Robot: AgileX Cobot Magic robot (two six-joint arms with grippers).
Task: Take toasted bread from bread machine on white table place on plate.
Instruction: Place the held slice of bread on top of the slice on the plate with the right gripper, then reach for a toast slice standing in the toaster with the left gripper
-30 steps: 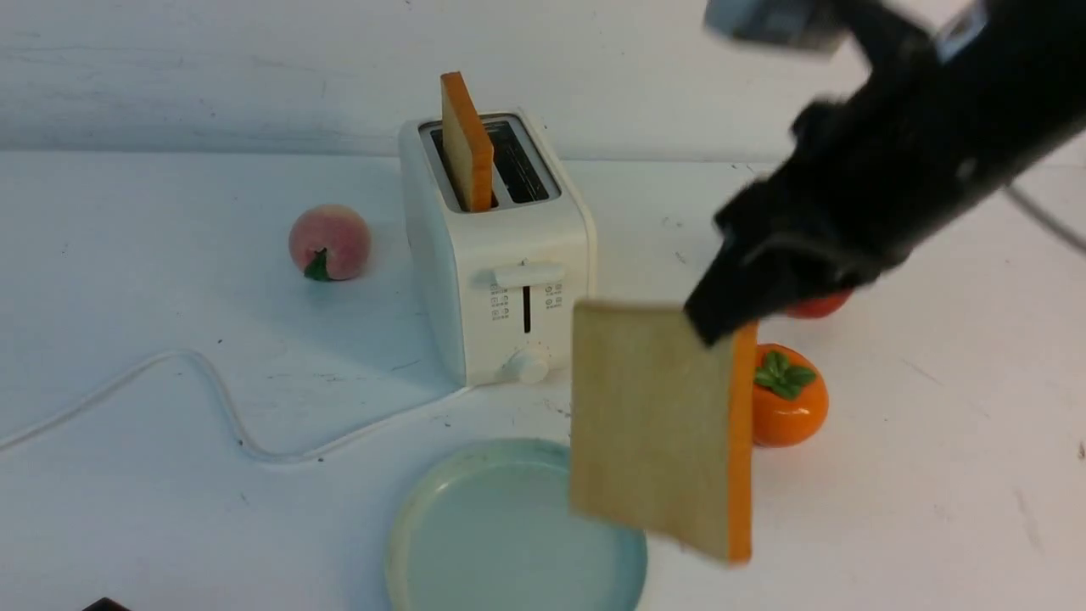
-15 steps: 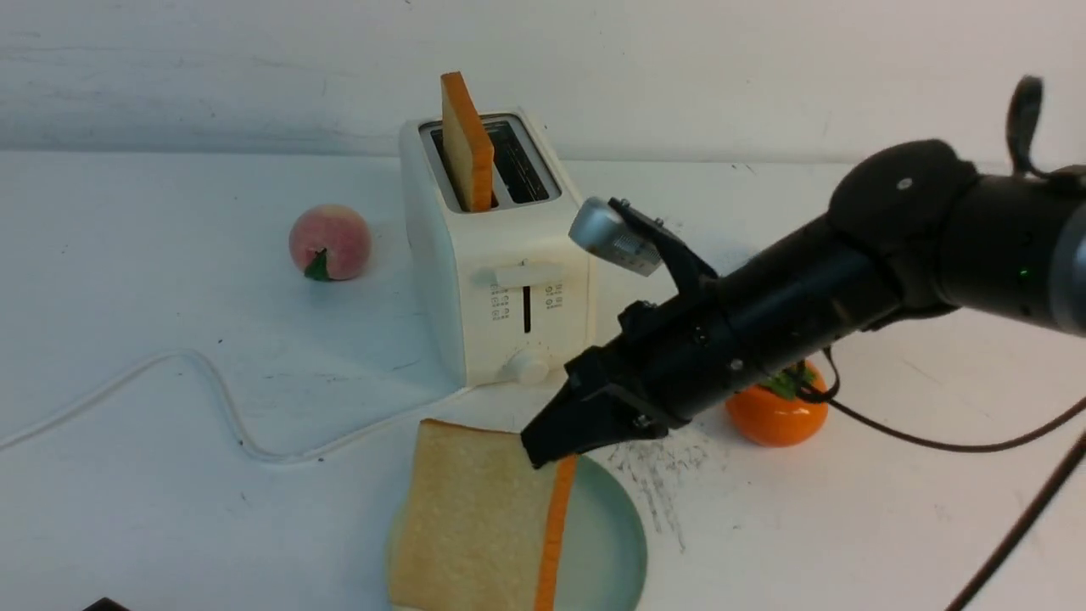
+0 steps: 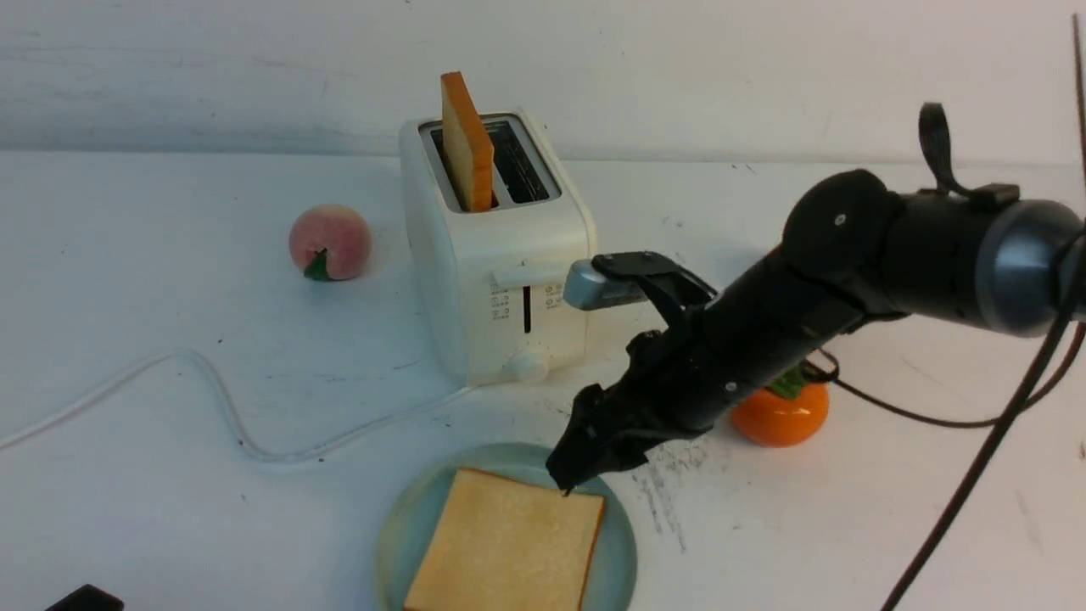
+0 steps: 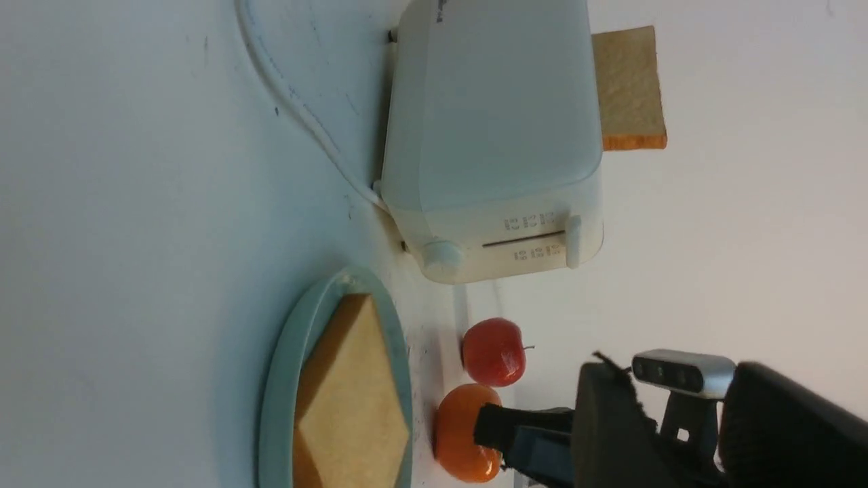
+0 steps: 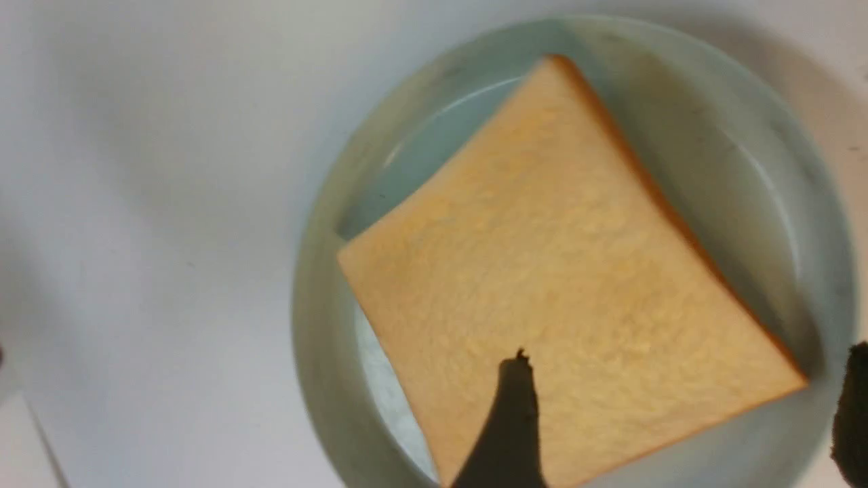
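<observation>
toasted bread, plated slice (image 3: 509, 543): flat on the plate (image 3: 405, 519), broad pale face up; square, so no real long axis; sits askew, not square to the table edge; orange crust edge shows on its right side; its near edge and the plate's near rim are cut off by the front view's lower border

right gripper (image 3: 579, 462) low over the slice's far right corner; the wrist view shows its fingers (image 5: 508, 427) spread wide, one over the slice, the other past its corner at the picture's edge; nothing clamped between them; tip touching the bread or just above it: cannot tell

slotted slice (image 3: 467, 144): upright on edge in the left slot of the bread machine (image 3: 501, 255); long run along the slot, away from the robot; thin crust edge faces the robot, broad faces left and right; lower part hidden in the slot

machine's lever front faces the robot, its length running toward the back of the white table (image 3: 170, 255); white cord (image 3: 212, 390) trails off left

right arm (image 3: 806, 288) covers the top of the orange fruit (image 3: 776, 420); red fruit (image 4: 494, 351) shows only in the left wrist view; peach (image 3: 329, 242) left of the machine, apart from it

left gripper: only a dark sliver (image 3: 83, 599) at the front view's lower left corner, too little to identify; apart or together, cannot tell
</observation>
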